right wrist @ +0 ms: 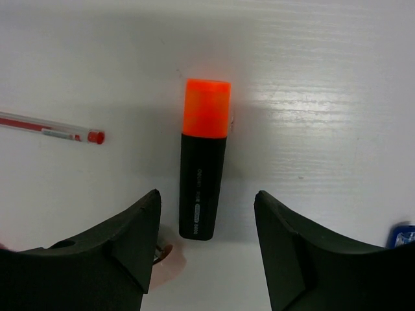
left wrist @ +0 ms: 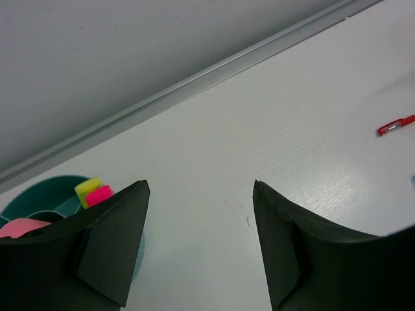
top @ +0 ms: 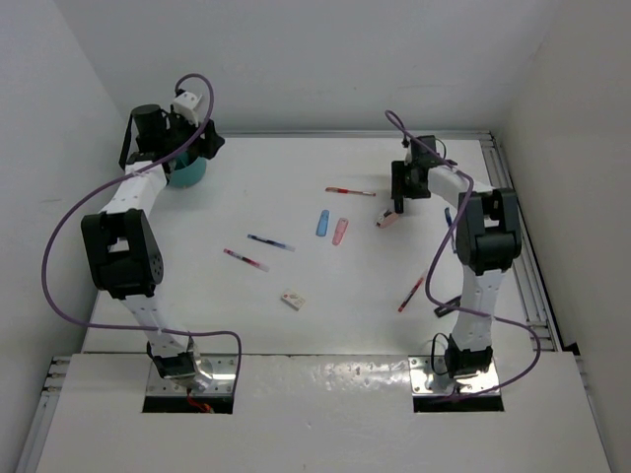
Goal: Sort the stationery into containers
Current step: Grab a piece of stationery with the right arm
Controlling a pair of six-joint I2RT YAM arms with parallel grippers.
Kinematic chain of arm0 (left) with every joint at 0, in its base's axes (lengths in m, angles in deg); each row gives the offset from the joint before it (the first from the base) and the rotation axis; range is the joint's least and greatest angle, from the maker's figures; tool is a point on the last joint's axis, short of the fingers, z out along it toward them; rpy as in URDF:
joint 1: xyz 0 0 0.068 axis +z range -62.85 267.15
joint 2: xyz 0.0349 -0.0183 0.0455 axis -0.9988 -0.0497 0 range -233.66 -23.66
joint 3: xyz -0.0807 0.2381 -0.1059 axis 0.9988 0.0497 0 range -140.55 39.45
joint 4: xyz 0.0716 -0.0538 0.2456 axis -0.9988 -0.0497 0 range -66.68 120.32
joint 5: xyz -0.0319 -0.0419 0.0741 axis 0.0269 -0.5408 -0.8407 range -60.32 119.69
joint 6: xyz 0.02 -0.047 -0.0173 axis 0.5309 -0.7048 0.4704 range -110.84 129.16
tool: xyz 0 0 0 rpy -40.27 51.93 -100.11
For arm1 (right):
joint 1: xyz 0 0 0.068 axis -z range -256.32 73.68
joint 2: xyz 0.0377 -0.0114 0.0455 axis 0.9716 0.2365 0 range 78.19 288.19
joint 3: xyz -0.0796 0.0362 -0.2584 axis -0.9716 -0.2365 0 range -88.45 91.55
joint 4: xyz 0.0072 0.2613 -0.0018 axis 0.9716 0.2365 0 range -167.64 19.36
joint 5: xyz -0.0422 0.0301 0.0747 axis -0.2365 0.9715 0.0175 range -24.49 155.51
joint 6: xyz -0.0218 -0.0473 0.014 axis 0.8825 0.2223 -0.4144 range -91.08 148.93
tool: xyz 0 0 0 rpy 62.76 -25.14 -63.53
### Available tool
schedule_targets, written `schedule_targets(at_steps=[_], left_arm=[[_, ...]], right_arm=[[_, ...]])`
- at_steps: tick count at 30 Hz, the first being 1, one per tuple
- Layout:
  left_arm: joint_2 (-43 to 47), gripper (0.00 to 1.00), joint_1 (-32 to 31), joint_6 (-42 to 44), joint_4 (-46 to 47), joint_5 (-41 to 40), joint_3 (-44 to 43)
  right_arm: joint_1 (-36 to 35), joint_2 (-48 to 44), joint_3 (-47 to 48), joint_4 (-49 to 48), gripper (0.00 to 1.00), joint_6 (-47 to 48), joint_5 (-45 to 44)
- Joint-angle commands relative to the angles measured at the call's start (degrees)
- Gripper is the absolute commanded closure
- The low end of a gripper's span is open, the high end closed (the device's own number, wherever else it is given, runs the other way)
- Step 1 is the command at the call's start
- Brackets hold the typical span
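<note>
Right gripper [right wrist: 206, 194] first: spread apart, pinching nothing, straddling a black highlighter [right wrist: 202, 188] with an orange cap, flat on the white counter [right wrist: 337, 97]. Gaps on both sides of the barrel, no contact with either finger. Off to its left, the tip of a red pen [right wrist: 52, 128]. By the left finger, a bit of pink [right wrist: 174, 262], too cut off to name. At the lower right edge, a sliver of blue [right wrist: 403, 234].

Now the left gripper [left wrist: 201, 184]: also spread, holding nothing, poised over bare counter just beside the teal cup [left wrist: 45, 181] at the far left. Inside the cup, a yellow end [left wrist: 87, 186] and a pink end [left wrist: 100, 194] poking up.

Loose mid-counter from above: blue highlighter [top: 322, 224] and pink highlighter [top: 340, 232] side by side, a blue pen [top: 271, 242], a second red pen [top: 245, 260], a small pale block [top: 292, 300], and a third red pen [top: 412, 293] close by the right arm.
</note>
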Motion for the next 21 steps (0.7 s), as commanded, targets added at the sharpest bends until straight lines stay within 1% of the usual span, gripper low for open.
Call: schedule_targets(at_steps=[1,7,11,15,16,19,20,21], left_arm=[[2.92,0.29,-0.84,0.26,-0.42,1.54,0.26],[3.36,0.29,-0.76,0.26,-1.47,0.84,0.35],[3.45,0.29,-0.76,-0.18,-1.56,1.1,0.17],[3.45,0.29,-0.76,0.52,-3.85,1.19,0.0],[3.45,0.29,-0.76,0.79,-4.2,1.01,0.0],[3.54,0.29,-0.76,1.4,-4.46,0.84,-0.27],[3.54,0.28,-0.76,1.49,-4.46,0.84,-0.27],[3.54,0.29,-0.76,1.49,-4.38,0.92,-0.27]], right_arm=[[0.03,1.74,1.32,-3.17,0.41,-0.3,-2.68],[-0.15,3.24,1.93,-3.61,0.42,0.93,-3.64],[-0.24,3.77,2.28,-3.17,0.48,1.89,-3.73],[-0.5,4.29,1.58,-2.82,0.63,3.48,-3.73],[-0.5,4.3,1.32,-2.82,0.68,3.74,-3.9],[-0.5,4.12,-0.18,-2.64,0.75,4.01,-3.82],[-0.42,3.95,-0.7,-2.64,0.8,4.36,-3.82],[-0.5,3.68,-0.97,-2.73,0.83,4.53,-3.9]])
